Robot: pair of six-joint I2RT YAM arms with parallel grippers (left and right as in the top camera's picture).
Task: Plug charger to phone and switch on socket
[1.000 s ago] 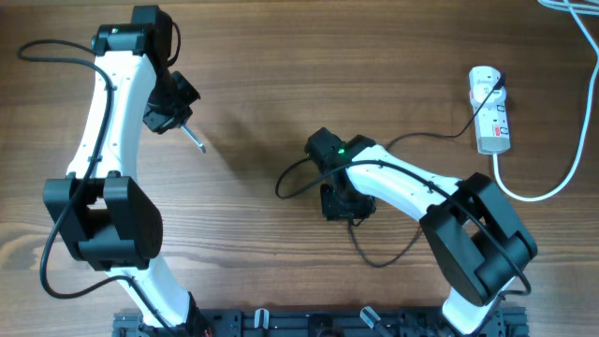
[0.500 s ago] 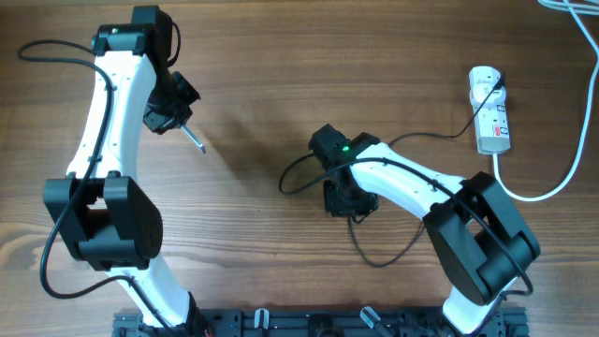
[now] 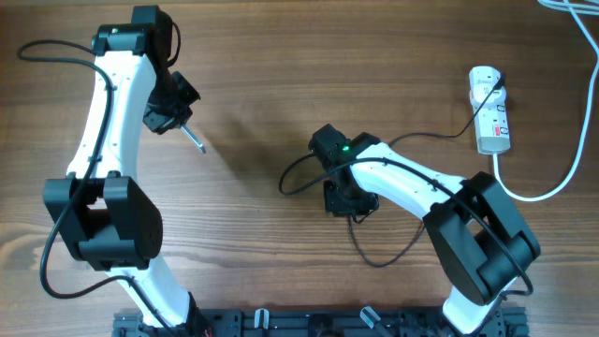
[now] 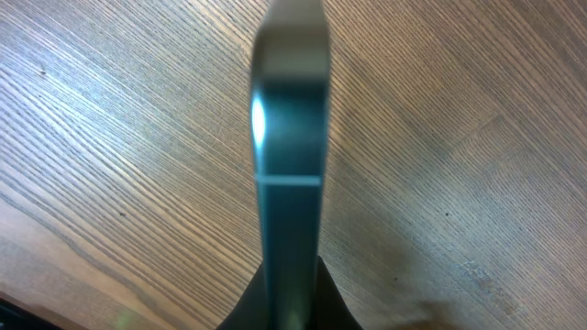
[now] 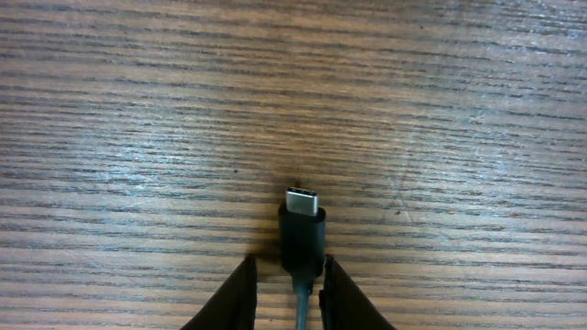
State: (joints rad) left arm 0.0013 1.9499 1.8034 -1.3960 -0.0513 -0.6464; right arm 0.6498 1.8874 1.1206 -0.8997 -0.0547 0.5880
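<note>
My left gripper [image 3: 183, 127] is shut on the phone [image 3: 195, 139] and holds it edge-on above the table at the left. In the left wrist view the phone [image 4: 292, 137] shows only as a thin greenish edge rising from between the fingers [image 4: 293, 289]; its screen is hidden. My right gripper [image 3: 344, 200] is at the table's middle, closing around the charger [image 3: 298, 168], a thin black cable. In the right wrist view its metallic plug tip [image 5: 303, 200] points forward from between the fingers [image 5: 287, 275], low over the wood. The white socket [image 3: 490, 117] lies at the far right with a black plug in it.
The socket's thick white cord [image 3: 554, 183] loops along the right edge. The charger cable runs from the socket across to the right arm and curls in front of it [image 3: 384, 257]. A black rail [image 3: 309, 323] lines the near edge.
My right gripper shifted slightly toward the far edge, and the charger's cable loop moved with it. The left arm and the phone stayed still.
</note>
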